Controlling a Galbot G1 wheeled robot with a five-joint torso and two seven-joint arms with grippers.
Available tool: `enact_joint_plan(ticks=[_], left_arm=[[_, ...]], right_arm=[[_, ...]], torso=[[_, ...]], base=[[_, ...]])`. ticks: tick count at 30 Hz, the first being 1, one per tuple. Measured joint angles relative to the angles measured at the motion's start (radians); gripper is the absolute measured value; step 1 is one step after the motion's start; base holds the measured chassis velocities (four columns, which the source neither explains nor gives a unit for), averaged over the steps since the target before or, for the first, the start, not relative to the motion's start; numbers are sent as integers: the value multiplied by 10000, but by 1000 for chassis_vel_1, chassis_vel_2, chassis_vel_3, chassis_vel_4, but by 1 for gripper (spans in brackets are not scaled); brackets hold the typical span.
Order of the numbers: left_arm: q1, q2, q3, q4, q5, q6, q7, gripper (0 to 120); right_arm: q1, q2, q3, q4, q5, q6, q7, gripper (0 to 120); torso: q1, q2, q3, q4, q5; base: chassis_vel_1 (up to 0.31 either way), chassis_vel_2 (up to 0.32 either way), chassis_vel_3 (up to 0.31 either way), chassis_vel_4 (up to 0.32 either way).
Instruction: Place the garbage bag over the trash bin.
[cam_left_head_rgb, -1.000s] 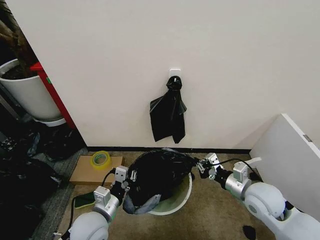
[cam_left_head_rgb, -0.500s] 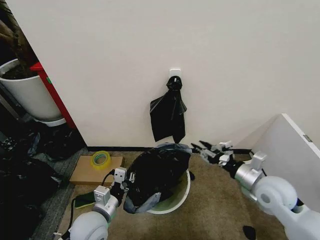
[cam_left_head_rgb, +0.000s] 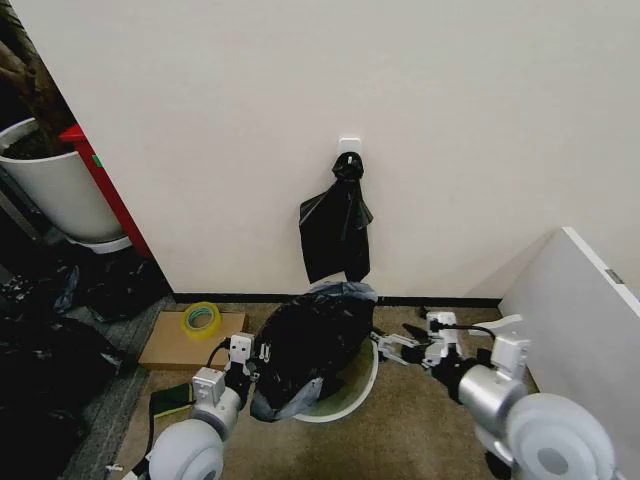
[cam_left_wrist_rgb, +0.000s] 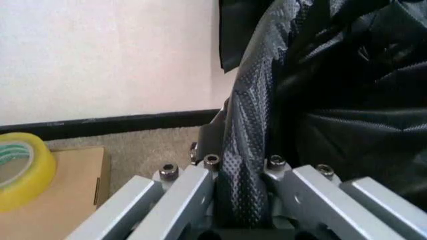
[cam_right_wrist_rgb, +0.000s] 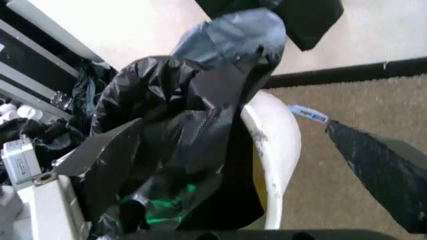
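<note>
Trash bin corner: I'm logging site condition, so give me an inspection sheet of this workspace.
Surface: brown carpet floor.
Job's things: garbage bag bunched over the trash bin, near-right rim uncovered.
Clutter: yellow tape roll on a cardboard box; knotted black bag on the wall.
Hands: left hand shut on the garbage bag; right hand open beside the rim.
Cables: black cable on the right arm.
Surroundings: white plant pot, white cabinet.

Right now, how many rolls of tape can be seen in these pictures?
1. The yellow tape roll lies on a flat cardboard piece on the floor by the wall, on the robot's left of the trash bin. Others may be hidden.
</note>
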Motion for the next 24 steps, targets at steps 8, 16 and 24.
enact_joint_plan(ticks=[8,16,24], left_arm=[[57,-21,-10,-54,30,-14,15,1],[91,-57,-14,-108,48,-25,24,1],[92,-45,-32,-127,36,-33,24,1]], right_arm=[[-16,172,-269,-153,-7,-131,46,69],[12,190,-294,-225,-23,-121,-46,40],[-23,168,-262,-232,-21,-113,-116,18]], torso=[[0,0,0,-2,0],[0,0,0,-1,0],[0,0,0,-2,0]], base=[[0,0,0,0],[0,0,0,0],[0,0,0,0]])
